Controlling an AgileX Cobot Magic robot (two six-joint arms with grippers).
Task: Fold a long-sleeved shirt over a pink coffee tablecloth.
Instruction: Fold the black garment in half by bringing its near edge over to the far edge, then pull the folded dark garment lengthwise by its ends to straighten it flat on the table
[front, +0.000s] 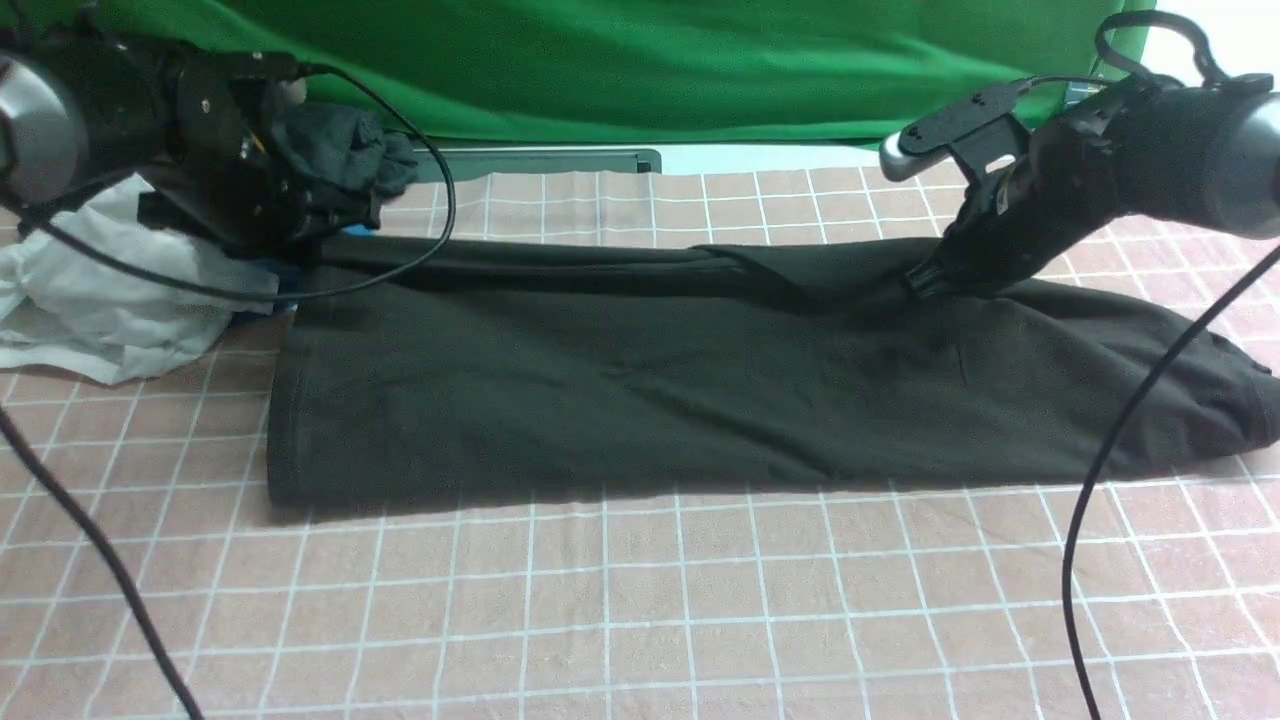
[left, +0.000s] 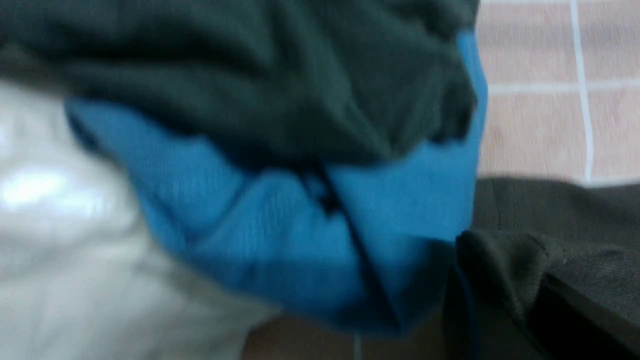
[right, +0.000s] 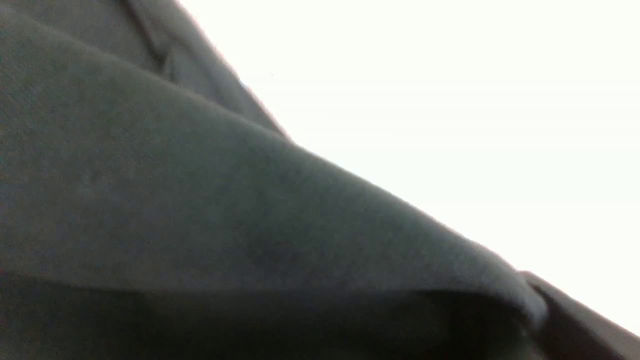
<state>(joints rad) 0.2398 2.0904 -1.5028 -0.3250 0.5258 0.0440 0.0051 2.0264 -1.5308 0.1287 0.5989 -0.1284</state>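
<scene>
The tablecloth (front: 640, 600) spreads before the shirt (front: 640, 390), which is folded into a long band. The right gripper (front: 925, 283) pinches its far edge, jaws closed. The left gripper (front: 305, 240), also closed, sits at its far-left corner, hold unseen. Crosswise folds are left.

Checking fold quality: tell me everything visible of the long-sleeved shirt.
The long-sleeved shirt is black soft knit, folded into a long flat band across the pink coffee tablecloth, stitched hem at left, rounded bunched end at right, no print showing. The right pincer pinches its far edge; the left pincer sits at its far left corner.

Right fingers buried in long-sleeved shirt (front: 640, 400)
</scene>
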